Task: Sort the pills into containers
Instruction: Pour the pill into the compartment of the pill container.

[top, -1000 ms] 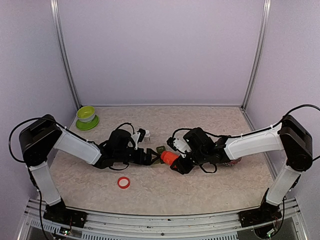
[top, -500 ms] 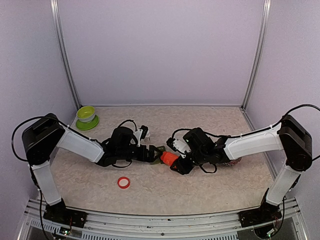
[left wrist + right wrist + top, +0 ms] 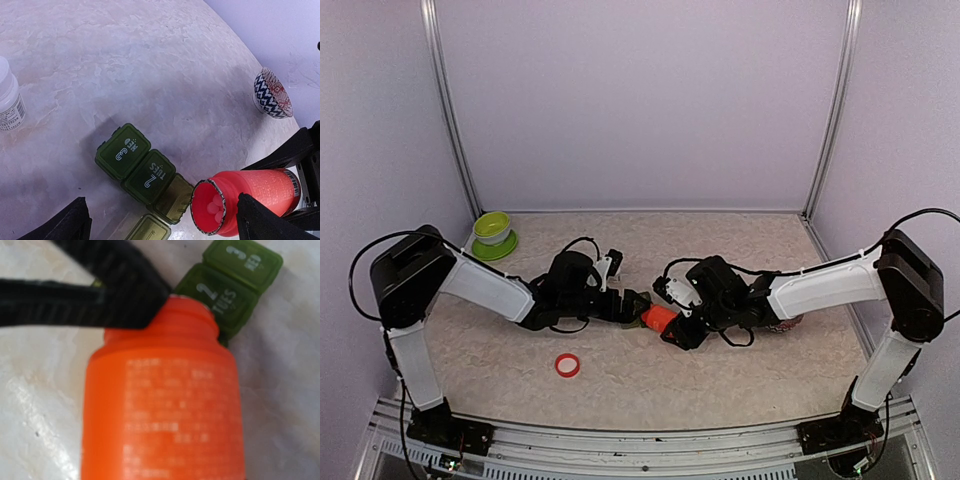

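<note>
The right gripper (image 3: 674, 325), at the centre of the overhead view, is clamped on an orange pill bottle (image 3: 252, 194) tipped almost onto its side. Its uncapped mouth points at the containers (image 3: 145, 171), a row of three dark green boxes lying low and centre in the left wrist view. Pale pills (image 3: 214, 204) are heaped right at the bottle's lip.

Only the box nearest the bottle, the open compartment (image 3: 174, 198), has its lid (image 3: 147, 231) thrown back. The two marked "2 TUES" and "3 WED" are shut. The left gripper (image 3: 624, 306) hangs over the row with its fingers spread wide, holding nothing.

The likeliest failure is a spill. With the pills crowded at the lip, a little more tilt could send several out at once rather than one. Whether the mouth sits above the open box or just beside it cannot be told from these views. If it is beside, pills would land on the marbled table (image 3: 150, 60) and roll.

Pills striking the two shut lids would bounce away. The row looks light and nothing pins it, so a nudge from the bottle's neck or from a descending left finger could push it out from under the pour. The bottle's round body could also turn in the right grip.

The red cap (image 3: 567, 365) lies apart, lower left of centre.
</note>
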`<state>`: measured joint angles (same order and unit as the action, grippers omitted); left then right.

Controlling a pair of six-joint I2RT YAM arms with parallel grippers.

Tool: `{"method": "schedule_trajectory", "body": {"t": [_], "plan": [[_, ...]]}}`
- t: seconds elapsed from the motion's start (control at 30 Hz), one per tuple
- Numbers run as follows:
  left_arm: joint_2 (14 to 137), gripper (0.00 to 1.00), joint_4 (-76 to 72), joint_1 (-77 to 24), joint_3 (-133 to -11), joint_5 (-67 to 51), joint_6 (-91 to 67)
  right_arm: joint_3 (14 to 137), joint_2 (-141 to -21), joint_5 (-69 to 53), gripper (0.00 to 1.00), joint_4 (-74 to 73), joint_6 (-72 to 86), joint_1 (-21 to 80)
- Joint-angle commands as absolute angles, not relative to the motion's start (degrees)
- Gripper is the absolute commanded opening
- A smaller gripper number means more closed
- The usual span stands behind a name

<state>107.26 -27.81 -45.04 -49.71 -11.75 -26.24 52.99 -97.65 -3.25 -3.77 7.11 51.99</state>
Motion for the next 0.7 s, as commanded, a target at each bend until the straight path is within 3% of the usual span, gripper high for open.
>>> {"method": "schedule_trajectory", "body": {"t": [0.0,0.67], "plan": [[108.64,0.99,-26.57,-45.26,-51.25,-11.7,-24.75,55.1,-98.28,-3.65,0.3,-3.68,6.72,51.59],[109.43,0.99,-26.75,-45.18,-51.33,-12.32,-24.98,57.33,-98.91,-3.49,0.29,-5.89,6.37,51.58]]}}
